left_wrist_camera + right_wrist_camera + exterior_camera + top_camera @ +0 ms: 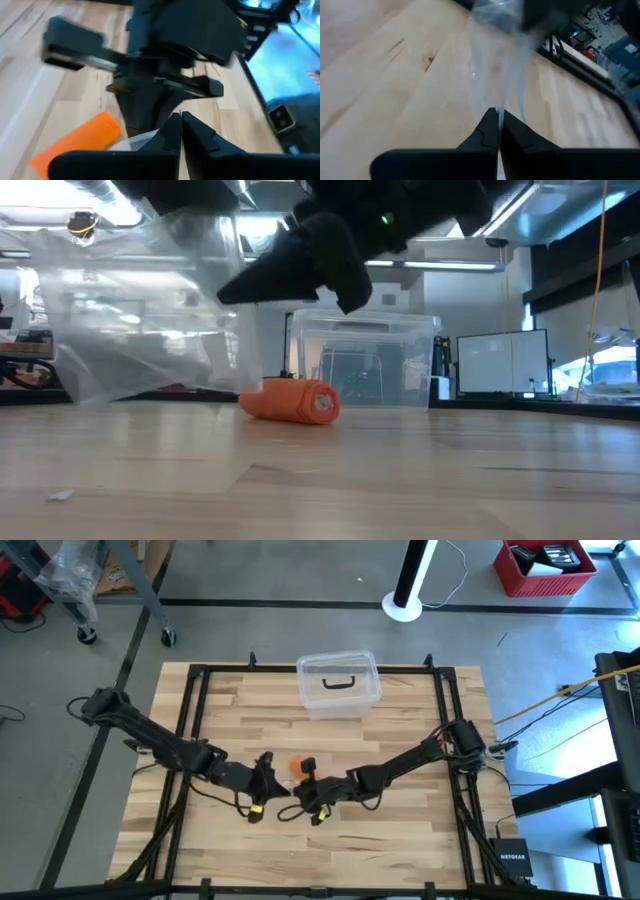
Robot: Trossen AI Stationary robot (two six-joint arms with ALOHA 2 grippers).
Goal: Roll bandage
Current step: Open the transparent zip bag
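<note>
1 bandage (292, 401): orange roll, lying between my grippers | left gripper (176, 122) closed on clear wrapper (150, 310) | right gripper (497, 119) closed on it too

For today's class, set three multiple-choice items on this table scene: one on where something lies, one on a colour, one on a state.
1. Where does the rolled fabric bandage lie?
A. Inside the clear plastic box
B. On the wooden table, between the two end effectors
C. On the floor

2. What colour is the bandage?
A. Bright orange
B. White
C. Blue

3. How do the right end effector's fingers stand?
A. Wide open
B. Shut on the bandage
C. Shut on the clear plastic wrapper

Key:
1 B: the high view shows the bandage on the table, between the left end effector and the right end effector, apart from the clear plastic box with a black handle.
2 A: it shows orange in the low view.
3 C: the right wrist view shows the fingers pinching the wrapper.
</note>
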